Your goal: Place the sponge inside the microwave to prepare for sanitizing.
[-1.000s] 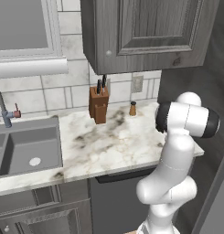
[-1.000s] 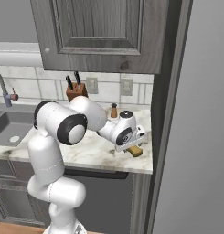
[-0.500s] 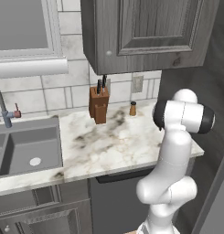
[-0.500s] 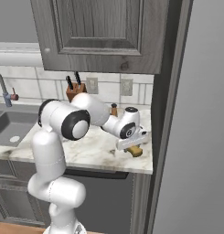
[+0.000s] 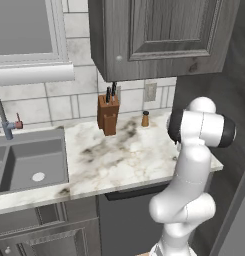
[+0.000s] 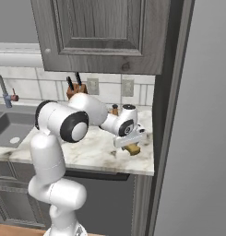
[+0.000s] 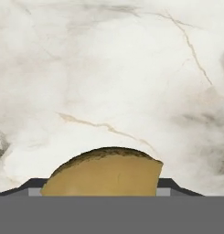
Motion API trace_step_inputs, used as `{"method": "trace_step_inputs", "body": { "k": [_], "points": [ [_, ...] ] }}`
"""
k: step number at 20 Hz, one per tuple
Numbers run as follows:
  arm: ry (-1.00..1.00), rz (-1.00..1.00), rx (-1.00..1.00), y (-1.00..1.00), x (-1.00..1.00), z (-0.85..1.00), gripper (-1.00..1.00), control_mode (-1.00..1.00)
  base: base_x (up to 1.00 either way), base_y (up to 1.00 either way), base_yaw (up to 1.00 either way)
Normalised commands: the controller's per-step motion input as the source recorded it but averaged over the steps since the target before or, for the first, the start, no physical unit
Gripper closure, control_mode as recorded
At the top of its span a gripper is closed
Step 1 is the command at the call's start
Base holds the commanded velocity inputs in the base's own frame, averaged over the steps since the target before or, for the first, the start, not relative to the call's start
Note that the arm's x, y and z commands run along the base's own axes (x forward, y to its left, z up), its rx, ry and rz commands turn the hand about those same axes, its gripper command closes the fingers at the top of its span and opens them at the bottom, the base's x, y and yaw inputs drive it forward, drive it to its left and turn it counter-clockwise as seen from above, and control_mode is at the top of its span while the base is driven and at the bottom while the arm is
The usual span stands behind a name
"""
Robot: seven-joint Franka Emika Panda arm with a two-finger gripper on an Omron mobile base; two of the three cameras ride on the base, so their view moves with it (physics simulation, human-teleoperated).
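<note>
matt yellow sponge [image 7: 104,173], glossy veined marble counter [image 7: 109,68]

one sponge [image 7: 103,172], one shaker bottle [image 5: 145,119]

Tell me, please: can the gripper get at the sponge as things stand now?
Yes. The gripper already holds the sponge above the marble counter, with its fingers on both sides of it.
</note>
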Motion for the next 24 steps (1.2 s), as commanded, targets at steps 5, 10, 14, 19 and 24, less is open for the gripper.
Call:
{"method": "trace_step_inputs", "body": {
  "k": [5,10,14,19,24],
  "points": [
    [0.0,-0.09,-0.1,0.33,-0.2,0.28,1.0,-1.0,0.0,0.0,0.0],
    [0.05,-0.11,-0.06,0.25,-0.57,0.45,1.0,-1.0,0.0,0.0,0.0],
    [0.06,0.0,-0.01,0.14,-0.48,0.88,1.0,-1.0,0.0,0.0,0.0],
    [0.2,-0.01,0.01,0.03,-0.52,0.94,1.0,-1.0,0.0,0.0,0.0],
    [0.05,-0.04,0.07,0.15,-0.4,0.64,1.0,-1.0,0.0,0.0,0.0]
  ]
}}
